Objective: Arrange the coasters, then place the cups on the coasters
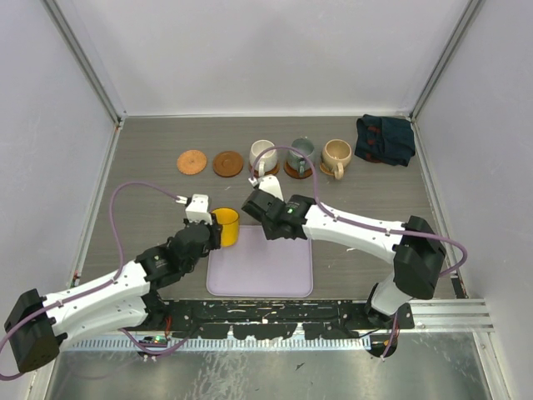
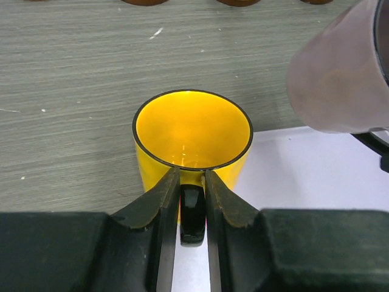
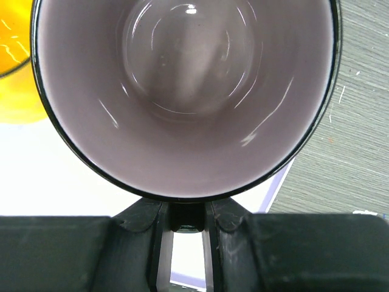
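A bright yellow cup is above the lavender tray's left far corner. My left gripper is shut on its black handle, with the cup held up off the table. To its right, my right gripper is shut on the handle of the purplish glass cup, which shows as a pale blur in the left wrist view. Two bare coasters, orange and brown, lie at the back left. The cream-white, grey-green and beige cups each sit on a coaster beside them.
The lavender tray lies near the front, between the arms. A dark blue folded cloth sits at the back right corner. White walls close off the table's left, far and right sides.
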